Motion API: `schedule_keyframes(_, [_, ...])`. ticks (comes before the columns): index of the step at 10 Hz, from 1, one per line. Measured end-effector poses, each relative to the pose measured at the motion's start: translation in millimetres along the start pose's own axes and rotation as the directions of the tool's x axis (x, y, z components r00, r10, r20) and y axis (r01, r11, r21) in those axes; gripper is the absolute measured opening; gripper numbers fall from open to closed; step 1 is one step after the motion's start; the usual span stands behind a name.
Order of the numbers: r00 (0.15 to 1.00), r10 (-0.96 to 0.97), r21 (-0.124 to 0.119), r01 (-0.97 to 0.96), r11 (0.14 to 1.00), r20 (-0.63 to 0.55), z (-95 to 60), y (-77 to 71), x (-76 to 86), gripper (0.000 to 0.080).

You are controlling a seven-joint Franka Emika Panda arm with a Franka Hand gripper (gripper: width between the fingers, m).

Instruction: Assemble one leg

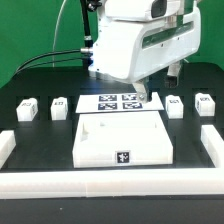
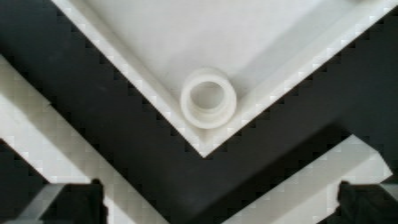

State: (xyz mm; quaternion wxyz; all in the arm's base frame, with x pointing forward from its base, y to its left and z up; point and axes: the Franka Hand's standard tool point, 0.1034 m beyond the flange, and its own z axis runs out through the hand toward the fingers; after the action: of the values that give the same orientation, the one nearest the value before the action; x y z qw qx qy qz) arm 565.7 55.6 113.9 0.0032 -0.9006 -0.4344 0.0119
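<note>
Above the black counter (image 1: 40, 135), the pincer (image 1: 150, 97) is seen spread and empty, over the panel's (image 1: 120, 135) holed corner.

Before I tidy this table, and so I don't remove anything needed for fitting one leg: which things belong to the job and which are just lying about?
Job in hand:
- legs, four alike, one needed
- large white panel with its corner hole

Just lying about:
- marker board
- border bars
</note>
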Motion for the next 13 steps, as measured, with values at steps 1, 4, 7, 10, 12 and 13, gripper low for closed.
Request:
schedule_keyframes(1, [1.0, 0.0, 0.0, 0.0, 1.0, 0.0, 0.0, 0.0, 0.0, 0.065])
schedule_keyframes(4, [1.0, 0.0, 0.0, 0.0, 1.0, 0.0, 0.1, 0.0, 0.0, 0.065])
schedule_keyframes(7, [1.0, 0.0, 0.0, 0.0, 1.0, 0.0, 0.3, -0.1, -0.1, 0.065])
schedule_keyframes(10, [0.988, -0.153, -0.004, 0.153, 0.988, 0.003, 2.9, -5.6, -10.7, 0.065])
schedule_keyframes(12, [0.963, -0.268, 0.003, 0.268, 0.963, 0.01, 10.9, -17.0, -28.5, 0.065])
schedule_keyframes(13, [0.943, -0.331, 0.011, 0.331, 0.944, 0.027, 14.9, -21.4, -33.3, 0.065])
